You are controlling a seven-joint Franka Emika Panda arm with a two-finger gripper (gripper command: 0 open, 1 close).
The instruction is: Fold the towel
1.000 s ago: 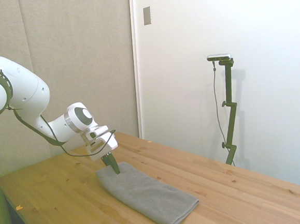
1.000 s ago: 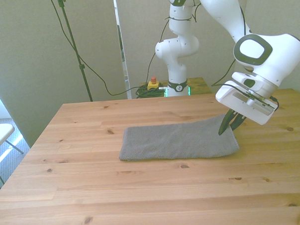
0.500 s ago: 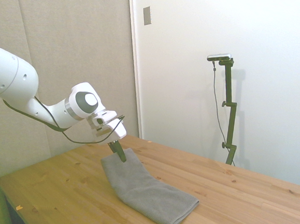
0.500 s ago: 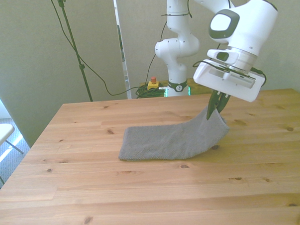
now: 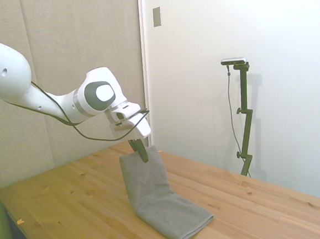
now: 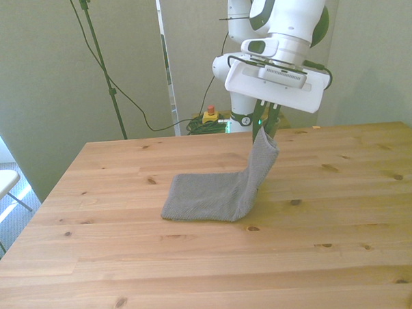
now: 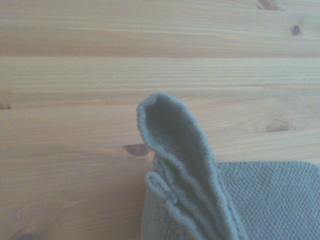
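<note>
Towel (image 6: 218, 195), grey terry, lies mid-table (image 6: 129, 267) with one end lifted nearly upright, the rest flat on the wood; I see its layered edges curling in the wrist view (image 7: 180, 150). My gripper (image 6: 267, 128) pinches the raised end's top edge, fingers pointing down, the arm hanging above the table's middle.

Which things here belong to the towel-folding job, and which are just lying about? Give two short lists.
Part of the job:
- the towel, one end lifted, the other end flat on the table
- the tool, shut on the lifted end

Just lying about:
- the cables and the red and yellow button behind the table
- the wall plate
</note>
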